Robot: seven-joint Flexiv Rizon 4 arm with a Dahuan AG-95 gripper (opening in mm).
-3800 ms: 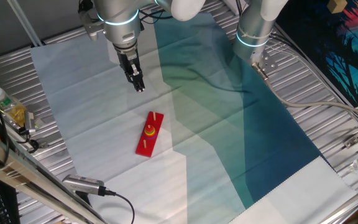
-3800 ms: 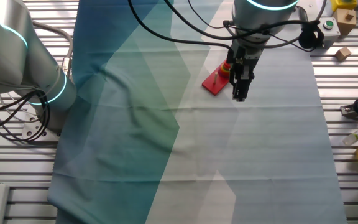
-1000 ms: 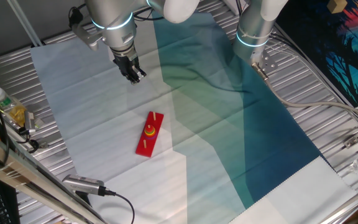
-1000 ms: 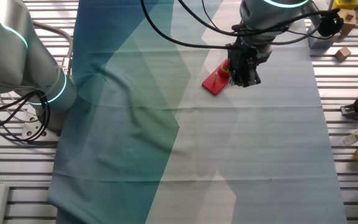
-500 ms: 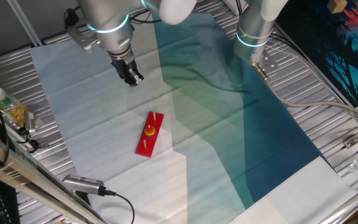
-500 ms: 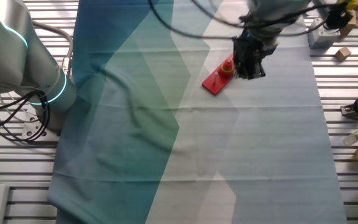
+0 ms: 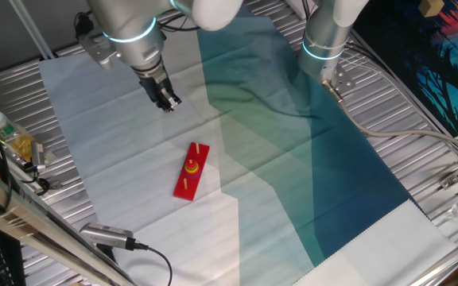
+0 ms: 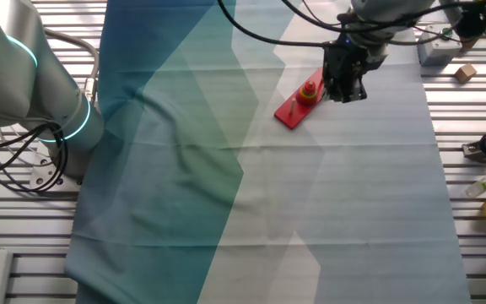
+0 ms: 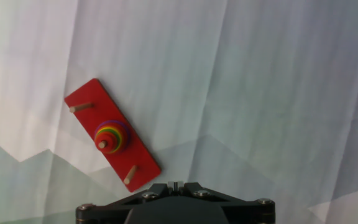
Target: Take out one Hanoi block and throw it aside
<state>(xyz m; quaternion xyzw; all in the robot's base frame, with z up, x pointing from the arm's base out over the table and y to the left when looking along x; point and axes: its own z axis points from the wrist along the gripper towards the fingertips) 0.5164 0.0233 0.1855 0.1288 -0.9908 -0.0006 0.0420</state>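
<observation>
The red peg board (image 7: 186,186) lies on the white cloth, with a stack of coloured rings (image 7: 191,167) on its middle peg. The small red Hanoi block (image 9: 104,144) sits on top of that stack in the hand view. The board (image 8: 291,112) and stack (image 8: 310,91) also show in the other fixed view. My gripper (image 7: 168,102) hangs above the cloth, apart from the board, beyond its far end. In the other fixed view my gripper (image 8: 344,90) is just right of the stack. In the hand view its jaws (image 9: 176,184) stand together with nothing between them.
A second robot arm (image 7: 324,40) stands at the back on the teal cloth (image 7: 308,159). A bottle and small items (image 7: 10,139) lie at the left edge. Tools and wooden blocks (image 8: 483,152) lie beside the cloth. A cable (image 7: 145,250) runs along the front.
My gripper has shifted a little and turned slightly, at about the same height. The board and stack have not moved.
</observation>
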